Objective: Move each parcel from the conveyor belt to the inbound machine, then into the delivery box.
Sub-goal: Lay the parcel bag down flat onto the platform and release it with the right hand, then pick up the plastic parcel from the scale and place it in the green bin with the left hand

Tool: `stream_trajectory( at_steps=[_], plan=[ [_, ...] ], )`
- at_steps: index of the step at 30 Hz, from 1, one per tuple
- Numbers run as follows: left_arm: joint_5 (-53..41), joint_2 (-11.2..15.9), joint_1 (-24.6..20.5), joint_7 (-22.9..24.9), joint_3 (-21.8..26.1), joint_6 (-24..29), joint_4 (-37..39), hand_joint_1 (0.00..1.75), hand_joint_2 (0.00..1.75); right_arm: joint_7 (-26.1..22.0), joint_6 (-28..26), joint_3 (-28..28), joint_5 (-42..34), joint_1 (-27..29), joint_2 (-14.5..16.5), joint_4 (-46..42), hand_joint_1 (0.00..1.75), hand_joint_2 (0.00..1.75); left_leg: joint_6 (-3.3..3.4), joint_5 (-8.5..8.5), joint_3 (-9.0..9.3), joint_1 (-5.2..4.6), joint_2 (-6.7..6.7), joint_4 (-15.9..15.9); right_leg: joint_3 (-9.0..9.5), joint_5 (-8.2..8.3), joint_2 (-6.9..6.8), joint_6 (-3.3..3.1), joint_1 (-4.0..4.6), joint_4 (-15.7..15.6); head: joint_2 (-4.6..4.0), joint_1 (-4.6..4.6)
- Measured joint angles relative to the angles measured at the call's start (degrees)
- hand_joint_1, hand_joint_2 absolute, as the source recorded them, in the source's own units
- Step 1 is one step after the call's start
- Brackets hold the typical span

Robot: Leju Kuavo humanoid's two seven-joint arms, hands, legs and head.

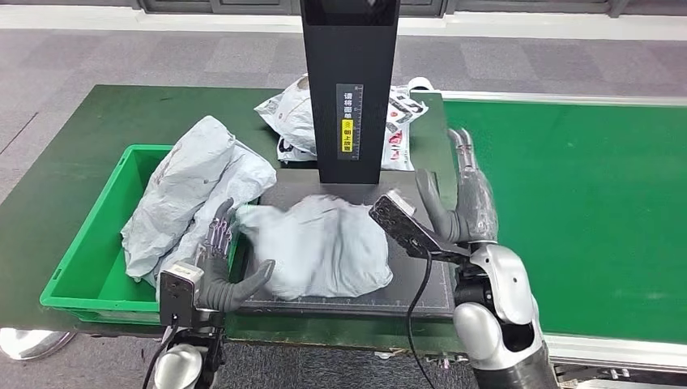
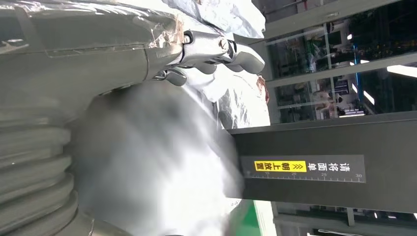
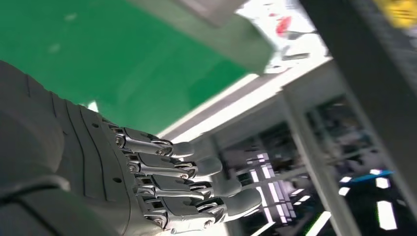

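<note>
surroundings beyond the work area

grey carpet floor (image 1: 73,57) around the table, in paler and darker bands. dark green mat (image 1: 65,162) as table cover. round silver disc (image 1: 20,342) on floor at near left corner. glass partitions with metal frames (image 3: 314,147), bright ceiling lights (image 2: 401,70) far behind.

Bare green conveyor belt (image 1: 567,211) fills the frame's right side, open to a hand. At centre the black scanner column (image 1: 350,89) blocks the way, a white parcel (image 1: 292,117) behind it. The green box (image 1: 89,251), lower left, is crowded with grey parcels (image 1: 190,190).
</note>
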Motion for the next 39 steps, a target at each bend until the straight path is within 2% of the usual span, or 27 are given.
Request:
stream_trajectory(
  at_steps=[3, 8, 12, 16, 18, 20, 24, 26, 28, 32, 39],
  plan=[
    [-0.11, -0.18, -0.38, 0.32, 0.01, -0.39, -0.08, 0.0, 1.75, 0.84, 1.83, -0.28, 0.75, 1.14, -0.69, -0.32, 0.0, 0.0, -0.01, 0.01, 0.02, 0.0, 0.0, 0.0, 0.0, 0.01, 0.02, -0.01, 0.01, 0.0, 0.0, 0.01],
    [0.62, -0.16, -2.54, 0.97, -0.3, -2.34, 1.21, 0.0, 1.75, 1.69, 9.33, -1.23, -1.82, 0.13, -2.84, 4.72, 0.0, 0.0, 0.0, 0.05, 0.04, 0.01, 0.0, -0.01, 0.06, 0.04, 0.0, 0.0, 0.01, 0.0, 0.0, 0.0],
    [1.62, -0.15, -5.76, 1.1, -1.39, -4.13, 4.26, 0.0, 1.75, -0.77, 13.26, -1.61, -2.79, -5.27, -5.3, 18.7, 0.0, 0.0, 0.08, 0.15, 0.02, -0.02, -0.01, 0.02, 0.08, 0.17, 0.0, 0.08, -0.02, 0.0, 0.0, 0.01],
    [2.08, -0.13, -8.34, 1.07, -2.74, -5.09, 7.24, 0.0, 1.75, -7.47, 12.87, -2.09, -5.27, -12.33, -6.96, 35.29, 0.0, 0.0, 0.13, 0.29, -0.02, -0.08, -0.04, 0.03, 0.08, 0.3, -0.03, 0.15, -0.09, 0.0, 0.0, 0.02],
    [0.96, -0.01, -8.51, 0.87, -3.18, -4.3, 7.8, 0.0, 1.75, -12.61, 10.62, -2.74, -9.23, -14.6, -7.18, 40.53, 0.0, 0.87, 0.13, 0.31, -0.03, -0.08, -0.03, 0.03, 0.06, 0.31, -0.02, 0.14, -0.09, 0.01, 0.0, 0.01],
    [-3.14, 0.29, -8.03, 0.82, -3.58, -1.76, 7.55, 0.0, 1.75, -16.26, 8.47, -3.91, -15.19, -15.39, -6.94, 42.16, 0.0, 1.75, 0.13, 0.3, -0.03, -0.08, -0.04, 0.03, 0.04, 0.3, -0.02, 0.12, -0.08, 0.01, 0.0, 0.0],
    [-25.54, 1.84, -6.48, 3.27, -5.87, 6.01, 5.62, 0.0, 1.75, -20.16, 7.39, -6.59, -30.48, -12.25, -5.37, 33.1, 0.0, 1.75, 0.05, 0.24, -0.06, -0.07, -0.08, -0.02, -0.01, 0.17, -0.06, 0.04, -0.04, 0.01, 0.0, -0.01],
    [-32.19, 2.28, -6.1, 3.9, -7.37, 7.02, 5.02, 0.0, 1.75, -19.57, 7.82, -6.92, -33.8, -10.56, -4.67, 27.49, 0.0, 1.75, 0.01, 0.2, -0.05, -0.06, -0.07, -0.04, -0.02, 0.11, -0.05, 0.02, -0.02, 0.01, 0.0, -0.01],
    [-34.44, 2.53, -5.96, 4.39, -8.42, 7.17, 4.69, 0.0, 1.75, -19.82, 7.96, -7.03, -35.26, -9.29, -4.32, 23.5, 0.0, 1.75, 0.0, 0.19, -0.05, -0.04, -0.07, -0.04, -0.02, 0.09, -0.05, 0.02, -0.02, 0.01, 0.0, 0.0],
    [-39.47, 3.89, -6.27, 5.56, -10.31, 7.18, 4.73, 0.0, 1.75, -23.42, 7.36, -7.4, -38.09, -7.21, -4.1, 17.51, 0.0, 1.75, 0.01, 0.19, -0.04, -0.05, -0.05, -0.03, -0.02, 0.1, -0.03, 0.03, -0.05, 0.01, 0.0, 0.01],
    [-40.92, 4.94, -6.66, 5.89, -11.76, 7.12, 5.04, 0.0, 1.75, -23.87, 7.31, -7.8, -38.83, -5.27, -4.0, 12.13, 0.0, 1.75, 0.01, 0.2, -0.01, -0.06, -0.03, -0.01, 0.0, 0.13, -0.02, 0.03, -0.07, 0.01, 0.0, 0.0]
  ],
)
